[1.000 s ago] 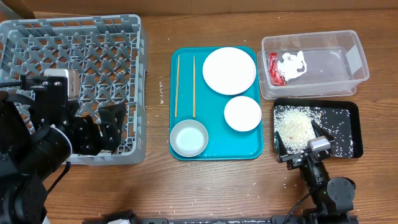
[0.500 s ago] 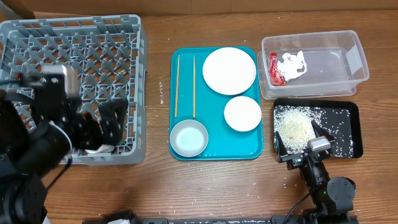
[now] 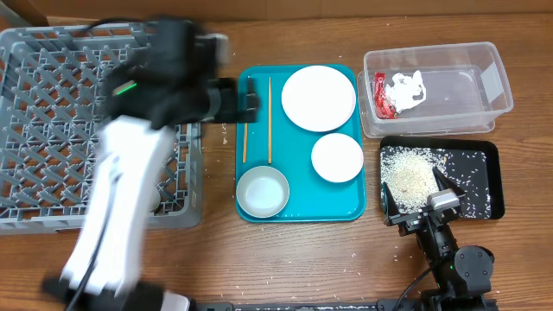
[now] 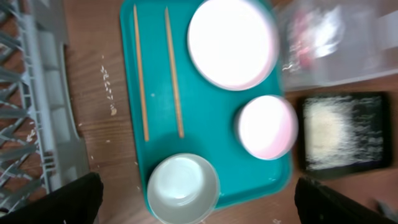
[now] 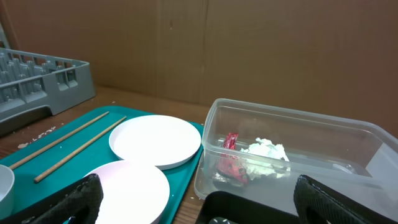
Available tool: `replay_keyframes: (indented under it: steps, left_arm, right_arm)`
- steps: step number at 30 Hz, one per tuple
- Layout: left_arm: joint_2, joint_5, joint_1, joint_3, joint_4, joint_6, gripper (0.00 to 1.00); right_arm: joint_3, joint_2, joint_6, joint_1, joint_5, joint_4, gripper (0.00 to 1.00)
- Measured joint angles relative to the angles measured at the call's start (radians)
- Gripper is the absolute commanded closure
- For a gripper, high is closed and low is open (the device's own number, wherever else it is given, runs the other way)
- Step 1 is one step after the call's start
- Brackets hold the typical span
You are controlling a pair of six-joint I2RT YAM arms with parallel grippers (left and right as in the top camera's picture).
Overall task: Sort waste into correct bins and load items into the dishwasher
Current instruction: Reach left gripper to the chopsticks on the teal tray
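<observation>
Bright, even light from above; soft, short shadows on the wooden worktop [image 3: 285,259]. Overhead view: left arm [image 3: 130,181] motion-smeared. Left wrist view blurred throughout, the clear rectangular plastic tub [image 4: 336,37] worst. Right wrist view sharp.

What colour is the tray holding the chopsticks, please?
The tray is teal, clearest in the overhead view.

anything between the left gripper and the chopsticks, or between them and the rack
Nothing visible. The left gripper hangs open over the chopsticks, which lie bare on the teal tray, apart from the plate. Toward the grey rack there is only a strip of table, then the rack's own wall.
</observation>
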State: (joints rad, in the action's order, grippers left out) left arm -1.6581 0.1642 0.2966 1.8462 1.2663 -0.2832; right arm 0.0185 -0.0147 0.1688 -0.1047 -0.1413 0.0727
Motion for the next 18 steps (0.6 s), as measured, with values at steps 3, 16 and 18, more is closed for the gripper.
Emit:
replay_keyframes:
  steps: [3, 16, 18]
  left_arm:
    - [-0.146, -0.082, 0.075, -0.002, -0.044, -0.019, 0.00]
    - [-0.572, -0.122, 0.097, -0.002, -0.239, -0.188, 0.35]
    - [-0.605, -0.114, 0.096, -0.002, -0.242, -0.183, 0.44]
  right_arm:
    - [0.000, 0.000, 0.001, 0.000, 0.000, 0.000, 0.00]
    - [0.000, 0.000, 0.000, 0.000, 0.000, 0.000, 0.00]
    - [0.000, 0.000, 0.001, 0.000, 0.000, 0.000, 0.00]
